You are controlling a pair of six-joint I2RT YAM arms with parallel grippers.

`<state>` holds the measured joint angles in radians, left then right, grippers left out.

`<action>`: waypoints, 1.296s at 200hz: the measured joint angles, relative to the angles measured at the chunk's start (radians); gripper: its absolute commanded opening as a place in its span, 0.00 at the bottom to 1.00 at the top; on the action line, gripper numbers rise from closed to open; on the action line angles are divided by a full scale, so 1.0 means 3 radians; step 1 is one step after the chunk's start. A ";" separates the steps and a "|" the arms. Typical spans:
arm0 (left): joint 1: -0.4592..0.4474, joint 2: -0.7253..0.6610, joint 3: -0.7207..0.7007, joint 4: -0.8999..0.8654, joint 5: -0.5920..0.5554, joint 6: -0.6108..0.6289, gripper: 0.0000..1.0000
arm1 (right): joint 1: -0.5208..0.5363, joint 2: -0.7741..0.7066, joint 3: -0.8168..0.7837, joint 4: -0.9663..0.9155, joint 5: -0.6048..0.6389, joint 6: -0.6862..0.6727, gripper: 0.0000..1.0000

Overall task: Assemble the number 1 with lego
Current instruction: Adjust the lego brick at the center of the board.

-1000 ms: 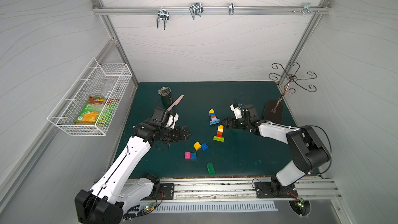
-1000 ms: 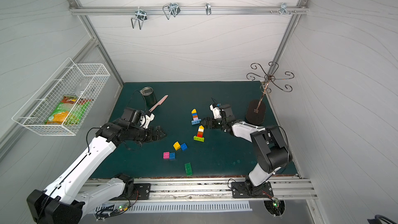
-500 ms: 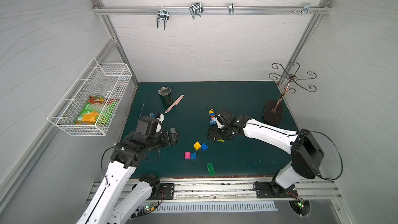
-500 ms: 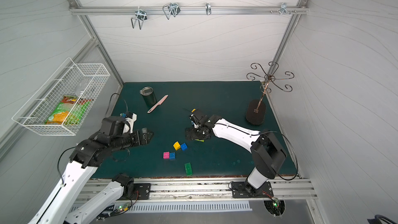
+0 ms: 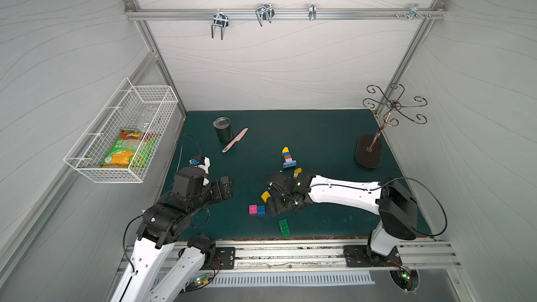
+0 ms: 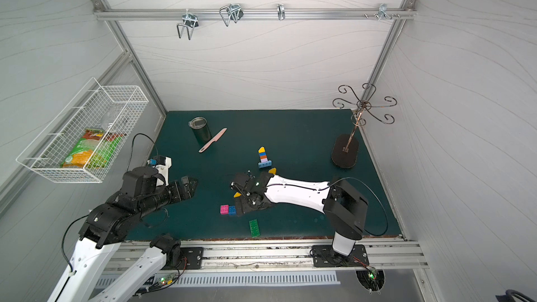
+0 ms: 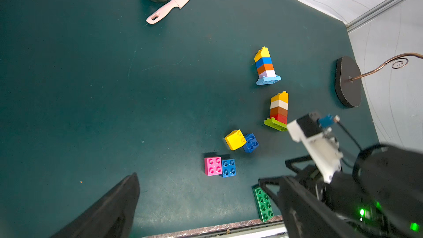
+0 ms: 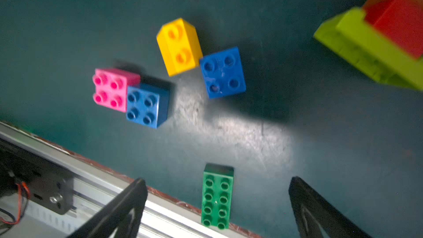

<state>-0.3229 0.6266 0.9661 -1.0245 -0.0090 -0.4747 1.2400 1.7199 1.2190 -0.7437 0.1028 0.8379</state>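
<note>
Lego lies on the dark green mat (image 5: 319,140). A finished stack (image 5: 287,156) of yellow, blue, orange and lilac bricks stands on a light blue base. A second stack (image 7: 278,111) on a lime base is mostly hidden under my right arm in both top views. Loose pieces are a yellow brick (image 8: 178,46), two blue bricks (image 8: 222,73) (image 8: 146,105), a pink brick (image 8: 109,89) and a long green brick (image 8: 217,195) at the front edge. My right gripper (image 5: 274,203) hovers open over the loose bricks. My left gripper (image 5: 226,187) is open, raised at the left.
A dark cup (image 5: 223,130) and a pink knife (image 5: 235,140) lie at the back left. A metal hook stand (image 5: 368,151) stands on its dark base at the back right. A wire basket (image 5: 122,137) hangs on the left wall. The mat's front edge meets a metal rail (image 5: 290,252).
My right arm swung from beside the stacks leftward and forward, over the loose bricks. My left arm pulled back toward the front left and rose. Both grippers stayed open.
</note>
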 measured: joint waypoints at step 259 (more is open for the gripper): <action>0.0000 0.0061 -0.0011 -0.0001 -0.0033 -0.0003 0.99 | 0.0114 0.0163 -0.0476 0.0195 -0.0254 0.0502 0.30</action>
<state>-0.3229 0.6449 0.9627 -1.0248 -0.0189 -0.4755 1.2743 1.7687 1.0763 -0.6853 0.0265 0.9886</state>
